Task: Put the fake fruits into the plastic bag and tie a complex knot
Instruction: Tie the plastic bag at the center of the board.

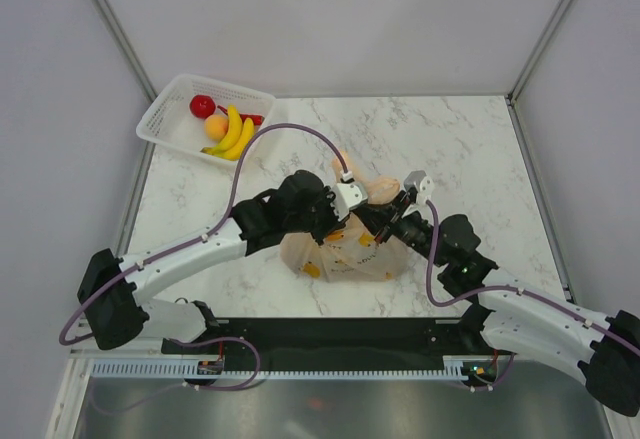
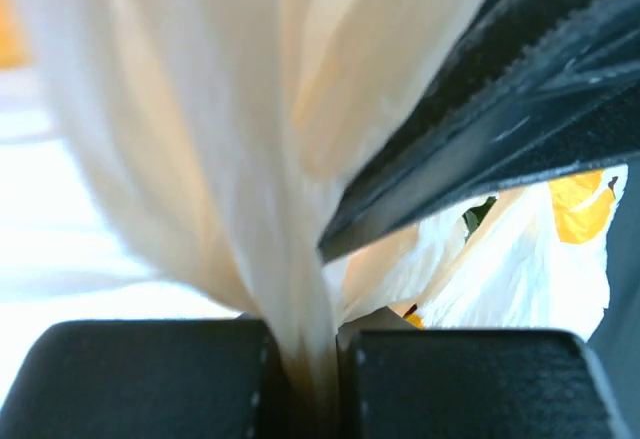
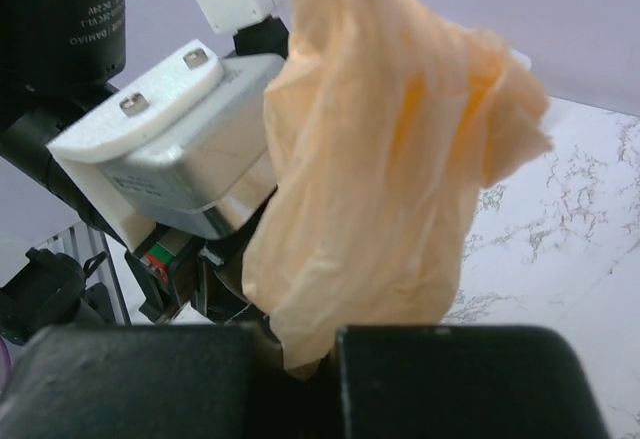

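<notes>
The thin translucent peach-beige plastic bag [image 1: 345,251], printed in yellow-orange, sits on the white marbled surface [image 1: 460,149] near the middle of its front edge, between the two arms. The bag's top is drawn up into a bunched peach twist [image 1: 381,191] above its body.

The left tool [image 2: 305,384] is clamped tight on a strip of the bag's film, which rises pleated from between its black pads [image 2: 150,379]. The right tool [image 3: 300,369] is likewise closed on a crumpled fold of the peach film, pinched between its black fingers [image 3: 470,379]. The grey-and-white housing [image 3: 170,149] on the left arm's wrist is just beside that fold. From above, both tools meet close together at the bag's top.

The yellow patches on the bag are print, not fruit inside.

In the far left corner, well apart from the bag, a white lattice plastic basket [image 1: 165,111] holds a red apple [image 1: 202,106], an orange peach [image 1: 216,127], yellow bananas [image 1: 236,133] and a red chili [image 1: 254,119].
</notes>
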### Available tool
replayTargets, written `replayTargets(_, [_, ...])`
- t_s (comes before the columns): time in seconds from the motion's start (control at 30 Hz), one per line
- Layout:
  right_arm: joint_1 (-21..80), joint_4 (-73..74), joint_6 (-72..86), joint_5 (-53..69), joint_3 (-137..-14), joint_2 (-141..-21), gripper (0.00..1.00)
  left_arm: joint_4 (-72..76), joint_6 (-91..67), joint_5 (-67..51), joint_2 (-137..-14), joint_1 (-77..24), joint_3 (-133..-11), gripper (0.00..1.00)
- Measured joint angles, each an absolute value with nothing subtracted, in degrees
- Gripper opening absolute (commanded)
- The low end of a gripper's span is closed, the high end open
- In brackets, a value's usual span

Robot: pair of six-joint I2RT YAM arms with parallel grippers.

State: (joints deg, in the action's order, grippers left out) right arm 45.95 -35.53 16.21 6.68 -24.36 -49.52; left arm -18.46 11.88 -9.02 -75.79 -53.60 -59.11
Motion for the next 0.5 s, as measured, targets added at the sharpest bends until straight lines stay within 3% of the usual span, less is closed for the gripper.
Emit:
replayTargets(0.4, [46.0,-32.3,13.2,8.2,-26.3,-48.6,0.0,-18.7,11.2,-6.1,-72.5,-54.1,-59.1,0.03])
replayTargets(0.5, [46.0,-31.4,12.9,8.3,-27.0,-48.6,0.0,-18.7,11.2,-6.1,-72.5,-54.1,-59.1,0.07])
